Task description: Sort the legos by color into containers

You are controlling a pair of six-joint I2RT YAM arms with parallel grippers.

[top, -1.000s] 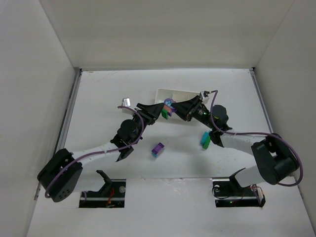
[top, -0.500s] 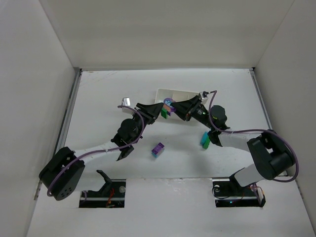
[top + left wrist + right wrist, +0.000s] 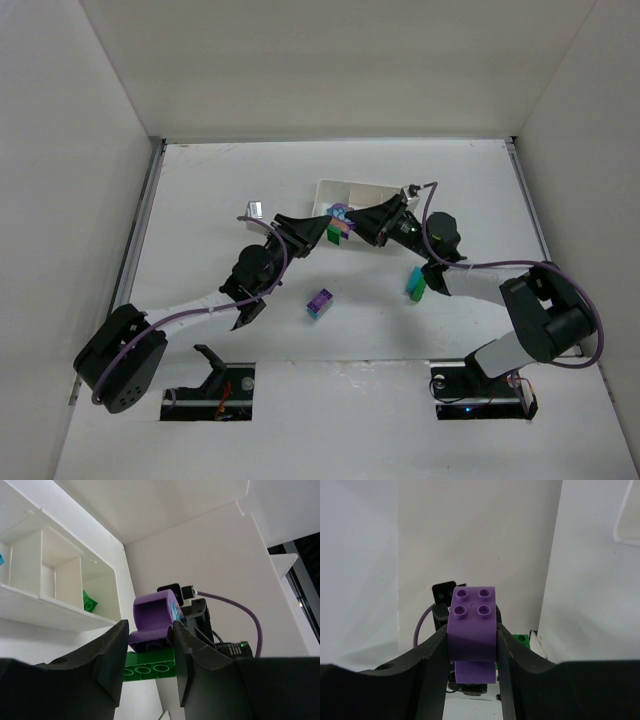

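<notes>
Both grippers meet at a purple-on-green lego stack held above the table just in front of the white tray (image 3: pixel 372 190). My left gripper (image 3: pixel 324 231) (image 3: pixel 149 645) is shut on the green brick (image 3: pixel 333 232) (image 3: pixel 150 669). My right gripper (image 3: pixel 354 222) (image 3: pixel 471 632) is shut on the purple brick (image 3: pixel 343 212) (image 3: pixel 472 625) (image 3: pixel 152 612), which sits touching the green one. A corner of the green brick (image 3: pixel 522 640) peeks past the right finger. The tray (image 3: pixel 60 612) shows three compartments; one holds a green lego (image 3: pixel 90 601), and a teal sliver (image 3: pixel 1 558) shows at the frame's edge.
A purple-and-teal lego stack (image 3: pixel 319 303) lies on the table below the grippers. A teal-and-green stack (image 3: pixel 415 284) lies to the right, close beside my right arm. White walls enclose the table on three sides.
Both grippers stay shut on the same stack at almost the same spot. The left arm's elbow has shifted slightly to the left.
</notes>
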